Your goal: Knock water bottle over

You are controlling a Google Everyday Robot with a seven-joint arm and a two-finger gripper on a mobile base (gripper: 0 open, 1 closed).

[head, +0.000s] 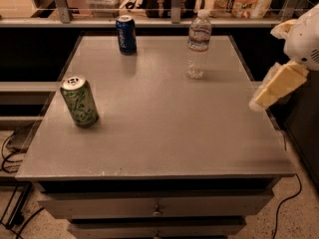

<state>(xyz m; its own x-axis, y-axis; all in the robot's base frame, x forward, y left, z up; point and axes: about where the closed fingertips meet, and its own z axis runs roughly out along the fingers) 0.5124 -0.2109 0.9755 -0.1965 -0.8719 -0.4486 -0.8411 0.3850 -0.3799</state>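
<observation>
Gripper [260, 99] is hovering over the right edge of the table [164, 133], empty; it is wide open. Water bottle [198, 44] is standing upright behind it and to its left, well apart. Blue soda can [126, 34] is sitting farther left, and green can [79, 101] is standing far across to its left.
</observation>
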